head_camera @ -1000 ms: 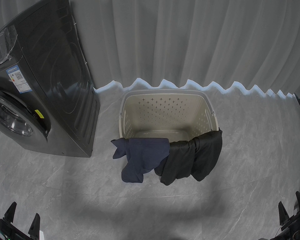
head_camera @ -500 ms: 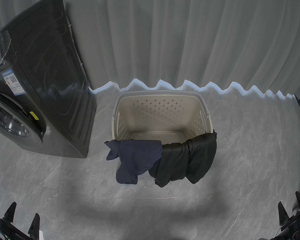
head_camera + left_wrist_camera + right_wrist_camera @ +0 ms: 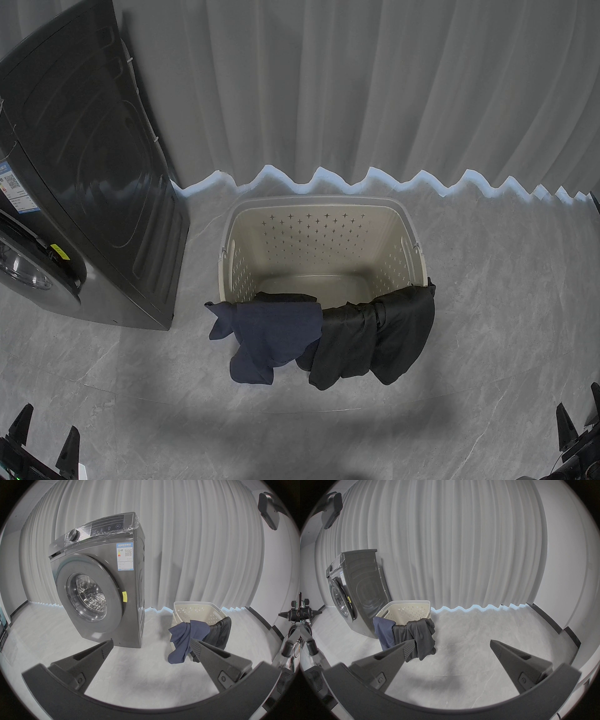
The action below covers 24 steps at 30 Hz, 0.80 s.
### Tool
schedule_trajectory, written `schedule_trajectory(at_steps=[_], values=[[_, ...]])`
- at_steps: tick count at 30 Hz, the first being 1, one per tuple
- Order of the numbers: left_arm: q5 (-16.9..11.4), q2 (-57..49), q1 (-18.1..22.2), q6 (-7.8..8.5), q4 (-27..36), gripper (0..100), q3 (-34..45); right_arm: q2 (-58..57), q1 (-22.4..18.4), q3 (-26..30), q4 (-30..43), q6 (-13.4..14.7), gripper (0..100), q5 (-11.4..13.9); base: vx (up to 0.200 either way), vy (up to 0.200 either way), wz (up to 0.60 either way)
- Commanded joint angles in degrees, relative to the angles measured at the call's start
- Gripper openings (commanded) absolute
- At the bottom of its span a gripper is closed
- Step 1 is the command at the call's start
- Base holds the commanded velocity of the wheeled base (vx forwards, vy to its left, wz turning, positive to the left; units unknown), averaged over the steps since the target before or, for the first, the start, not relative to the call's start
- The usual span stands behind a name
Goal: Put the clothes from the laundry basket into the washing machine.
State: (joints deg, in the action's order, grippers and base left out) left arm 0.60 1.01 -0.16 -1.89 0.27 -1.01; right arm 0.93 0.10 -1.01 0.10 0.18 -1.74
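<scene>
The laundry basket (image 3: 322,205) is standing on the grey floor (image 3: 500,300) in front of a pale curtain (image 3: 375,87). The washing machine (image 3: 87,187) is standing just beside it on the robot's left, with a strip of floor showing between them. Two garments are hanging over the basket's near rim. A navy garment (image 3: 269,337) is draping over the left part and down the outside wall, and a black garment (image 3: 375,337) is draping over the right part as far as the near right corner; the two are touching where they meet. A dark fold (image 3: 284,297) is lying inside the basket behind the navy garment, possibly part of the same cloth, though that is hard to tell. The left tool (image 3: 50,425) is hovering low at the near left, its fingers standing apart and holding nothing, well short of the basket, and the machine's round door (image 3: 90,595) ahead of it is looking shut. The right tool (image 3: 578,406) is hovering at the near right, fingers likewise spread and gripping nothing, well apart from the black garment, which is hanging ahead of it and toward the robot's left.
</scene>
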Motion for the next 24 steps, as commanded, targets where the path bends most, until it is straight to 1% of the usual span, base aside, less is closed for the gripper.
schedule_trajectory(at_steps=[1,7,13,19,24], values=[[0.02,-0.92,-0.02,-0.13,0.00,100,1.01,-0.93,-0.01,0.92,-0.01,-0.01,100,-0.01,0.200,0.000,0.00],[0.19,-0.92,-0.02,-0.22,0.00,100,1.01,-0.93,-0.01,0.92,-0.01,-0.01,100,-0.01,0.000,0.000,0.00],[0.28,-0.92,-0.02,-0.31,-0.09,100,0.92,-0.93,-0.01,0.92,-0.01,-0.01,100,-0.01,0.000,-0.200,0.00],[0.19,-0.92,-0.02,-0.22,-0.09,100,0.92,-0.93,-0.01,0.92,-0.01,-0.01,100,-0.01,0.000,0.000,0.00],[0.19,-0.92,-0.02,-0.22,0.00,100,1.01,-0.93,-0.01,0.92,-0.01,-0.01,100,0.07,0.200,0.000,0.00]])
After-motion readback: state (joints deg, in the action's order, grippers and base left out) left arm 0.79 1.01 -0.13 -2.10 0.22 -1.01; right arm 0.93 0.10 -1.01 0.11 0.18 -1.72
